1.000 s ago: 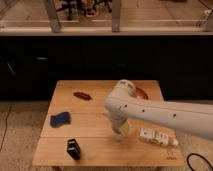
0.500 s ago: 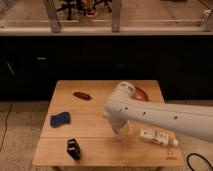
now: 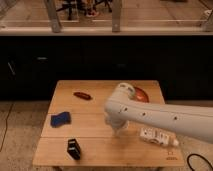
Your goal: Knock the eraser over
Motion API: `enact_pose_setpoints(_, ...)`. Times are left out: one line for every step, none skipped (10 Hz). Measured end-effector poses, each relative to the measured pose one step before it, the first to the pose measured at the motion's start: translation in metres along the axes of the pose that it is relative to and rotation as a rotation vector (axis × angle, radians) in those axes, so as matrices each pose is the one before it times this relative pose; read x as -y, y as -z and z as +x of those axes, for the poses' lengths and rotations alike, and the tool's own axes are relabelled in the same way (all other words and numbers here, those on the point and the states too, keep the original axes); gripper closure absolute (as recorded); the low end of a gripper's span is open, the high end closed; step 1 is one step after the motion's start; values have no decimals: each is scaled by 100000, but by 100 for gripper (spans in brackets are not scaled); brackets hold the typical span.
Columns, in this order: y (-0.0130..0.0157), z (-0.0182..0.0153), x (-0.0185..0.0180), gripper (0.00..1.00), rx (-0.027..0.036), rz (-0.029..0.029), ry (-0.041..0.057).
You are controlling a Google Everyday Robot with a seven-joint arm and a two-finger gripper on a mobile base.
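Note:
The eraser (image 3: 74, 148), a small black block, stands upright near the front left of the wooden table (image 3: 100, 150). My white arm reaches in from the right, and the gripper (image 3: 119, 131) hangs down over the middle of the table. It is to the right of the eraser and a little farther back, well apart from it. The wrist hides much of the gripper.
A flat blue pad (image 3: 60, 119) lies at the left of the table. A dark red oblong object (image 3: 82, 95) lies at the back left. An orange-red object (image 3: 141, 94) shows behind the arm, and a white package (image 3: 156, 136) lies at the right. A dark counter runs behind the table.

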Motion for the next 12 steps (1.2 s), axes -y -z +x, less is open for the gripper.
enact_pose_setpoints(-385, -609, -693, 72, 760, 160, 638)
enact_pose_setpoints(-336, -667, -742, 80, 395, 240, 200)
enact_pose_setpoints(-79, -258, -160, 92, -229, 742, 466)
enact_pose_setpoints(-46, -155, -314, 98, 370, -1079, -157)
enact_pose_setpoints(14, -30, 88, 100, -53, 217, 184)
enact_pose_setpoints(-242, -233, -312, 100, 430, -91, 310)
enact_pose_setpoints(-788, -987, -323, 100, 562, 93, 3206)
enact_pose_setpoints(-713, -1607, -96, 100, 1559, 24, 2551)
enact_pose_setpoints(-280, -854, 31, 100, 591, 202, 1773)
enact_pose_setpoints(-126, -183, 5, 100, 534, 55, 828)
enact_pose_setpoints(-162, 134, 441, 100, -109, 295, 1698)
enact_pose_setpoints(-171, -128, 78, 100, 556, 0, 1167)
